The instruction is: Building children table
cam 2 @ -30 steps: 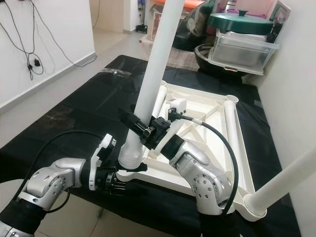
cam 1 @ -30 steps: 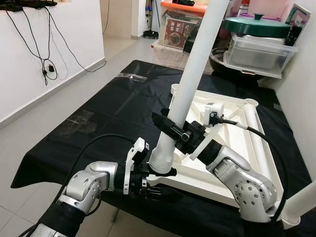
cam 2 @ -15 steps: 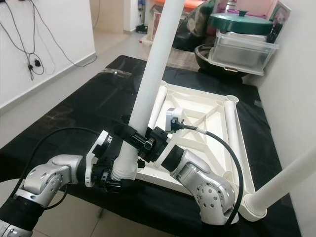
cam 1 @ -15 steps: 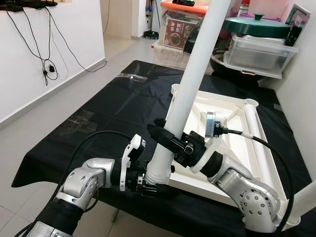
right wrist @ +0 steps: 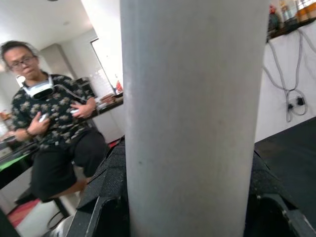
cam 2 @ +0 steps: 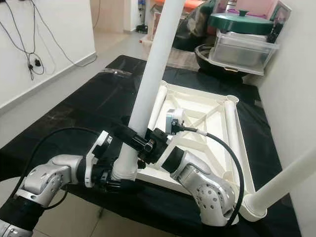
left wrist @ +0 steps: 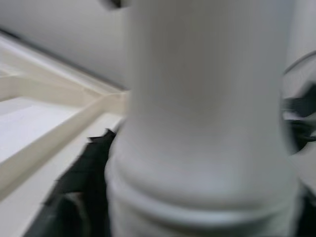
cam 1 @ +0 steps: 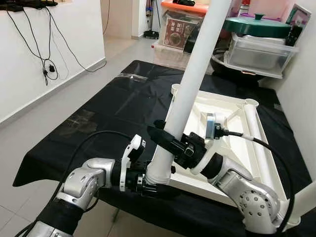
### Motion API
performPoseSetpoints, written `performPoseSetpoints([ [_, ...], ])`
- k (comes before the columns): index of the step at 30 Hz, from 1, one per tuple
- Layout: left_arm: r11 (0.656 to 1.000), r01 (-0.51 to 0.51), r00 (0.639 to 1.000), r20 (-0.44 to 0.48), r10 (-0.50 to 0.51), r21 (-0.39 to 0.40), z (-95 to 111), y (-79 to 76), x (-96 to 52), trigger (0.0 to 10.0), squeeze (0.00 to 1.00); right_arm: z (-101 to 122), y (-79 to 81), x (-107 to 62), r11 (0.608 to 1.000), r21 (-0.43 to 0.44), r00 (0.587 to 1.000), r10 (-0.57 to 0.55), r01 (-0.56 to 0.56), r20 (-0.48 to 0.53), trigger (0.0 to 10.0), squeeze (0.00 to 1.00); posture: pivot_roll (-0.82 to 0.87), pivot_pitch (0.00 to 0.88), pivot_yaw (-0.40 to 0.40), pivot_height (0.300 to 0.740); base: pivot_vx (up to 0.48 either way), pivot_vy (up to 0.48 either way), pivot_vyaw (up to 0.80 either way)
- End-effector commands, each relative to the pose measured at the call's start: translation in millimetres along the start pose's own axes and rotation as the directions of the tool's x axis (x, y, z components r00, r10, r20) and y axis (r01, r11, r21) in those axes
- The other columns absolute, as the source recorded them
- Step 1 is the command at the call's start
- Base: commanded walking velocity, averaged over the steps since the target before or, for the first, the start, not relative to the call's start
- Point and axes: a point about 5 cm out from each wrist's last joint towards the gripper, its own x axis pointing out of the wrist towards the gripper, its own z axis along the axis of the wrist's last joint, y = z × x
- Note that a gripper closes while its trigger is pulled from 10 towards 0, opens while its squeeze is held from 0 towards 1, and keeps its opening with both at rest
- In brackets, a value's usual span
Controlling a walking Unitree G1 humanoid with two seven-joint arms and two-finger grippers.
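A green lid (cam 1: pixel 256 25) tops clear bins (cam 1: pixel 259 53) beyond the black cloth (cam 1: pixel 113 101).

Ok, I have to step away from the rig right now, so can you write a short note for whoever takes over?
Left gripper: at the foot of the white table leg, at the near-left corner of the upturned white table frame; whether its fingers are shut I cannot tell.
Right gripper: fingers closed around the same leg, a little higher up.
Things: the frame lies upside down on the black cloth. Another leg stands at the near-right corner.
Done: near-right leg appears fitted; near-left leg is not yet upright at its corner.
Left: get the near-left leg upright and fully seated, then the far corner sockets, which look empty.
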Motion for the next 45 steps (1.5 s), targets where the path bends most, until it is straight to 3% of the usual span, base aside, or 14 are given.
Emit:
performPoseSetpoints([
  [1,1.000,0.003,1.000,0.017,-0.003,0.003,5,2.2,3.9,0.0,0.00,-6,8.9,4.7,0.997,0.025,0.997,0.072,-0.072,-0.022,0.0,0.00,0.12,0.000,-0.103,0.740,0.000,0.000,0.00],
  [14,1.000,-0.011,0.999,0.031,0.011,0.011,6,3.9,3.4,0.0,0.00,-9,4.1,3.9,0.999,0.002,0.999,0.032,-0.032,-0.034,0.0,0.00,0.12,0.000,-0.101,0.740,0.000,0.000,0.00],
  [15,0.999,-0.026,0.999,0.024,0.025,0.019,6,5.5,3.1,0.0,0.00,-10,-1.4,3.9,1.000,-0.008,0.999,-0.022,0.021,-0.043,9.4,0.00,0.12,0.000,-0.104,0.740,0.000,0.000,0.00],
  [16,0.999,-0.026,0.999,0.024,0.025,0.019,6,5.5,3.1,0.0,0.00,-10,-1.4,3.9,1.000,-0.008,0.999,-0.022,0.021,-0.043,9.4,0.00,0.12,0.000,-0.104,0.740,0.000,0.000,0.00],
  [17,0.999,-0.039,0.999,0.015,0.038,0.030,6,6.8,2.7,1.1,0.00,-9,-9.5,4.7,0.995,-0.020,0.995,-0.097,0.096,-0.034,10.0,0.00,0.12,0.000,-0.103,0.740,0.000,0.000,0.00],
  [18,0.998,-0.052,0.999,0.006,0.052,0.040,6,8.1,2.3,5.1,0.00,-8,-18.9,4.9,0.983,-0.016,0.983,-0.182,0.182,-0.018,10.0,0.25,0.12,0.000,-0.103,0.740,0.000,0.000,0.00],
  [19,0.997,-0.064,0.998,-0.001,0.064,0.046,5,8.9,1.9,10.0,0.00,-6,-24.3,4.6,0.973,-0.018,0.973,-0.230,0.230,0.000,10.0,1.00,0.12,0.000,-0.103,0.740,0.000,0.000,0.00],
  [23,0.990,-0.112,0.992,-0.045,0.116,0.082,2,12.4,0.5,10.0,0.00,-2,-30.0,3.6,0.948,-0.054,0.950,-0.313,0.314,0.021,10.0,1.00,0.13,0.000,-0.102,0.740,0.000,0.000,0.00],
  [24,0.980,-0.146,0.984,-0.084,0.157,0.132,-1,15.9,0.1,10.0,0.00,-2,-31.5,3.4,0.940,-0.065,0.942,-0.334,0.335,0.017,10.0,0.19,0.13,0.000,-0.102,0.740,0.000,0.000,0.00],
  [25,0.972,-0.165,0.977,-0.110,0.185,0.168,-3,18.3,-0.2,10.0,0.00,-2,-32.5,3.1,0.934,-0.072,0.937,-0.349,0.349,0.014,10.0,0.00,0.13,0.000,-0.102,0.740,0.000,0.000,0.00],
  [32,0.943,-0.253,0.946,-0.148,0.288,0.217,-5,28.9,-2.4,10.0,0.00,0,-31.1,4.5,0.922,-0.036,0.921,-0.384,0.387,0.057,10.0,0.00,0.13,0.000,-0.103,0.740,0.000,0.000,0.00],
  [42,0.940,-0.256,0.941,-0.167,0.296,0.225,-13,29.8,0.5,10.0,0.00,-5,-19.0,14.0,0.940,0.037,0.936,-0.342,0.340,0.085,10.0,0.00,0.13,0.000,-0.100,0.740,0.000,0.000,0.00],
  [44,0.948,-0.221,0.947,-0.181,0.265,0.231,-16,27.8,1.3,10.0,0.00,-9,-15.8,16.0,0.946,0.040,0.942,-0.325,0.323,0.083,0.0,0.00,0.13,0.000,-0.101,0.740,0.000,0.000,0.00],
  [45,0.950,-0.206,0.949,-0.188,0.252,0.234,-17,26.6,1.3,10.0,0.00,-10,-14.9,16.6,0.947,0.038,0.943,-0.321,0.318,0.084,0.0,0.00,0.13,0.000,-0.101,0.740,0.000,0.000,0.00],
])
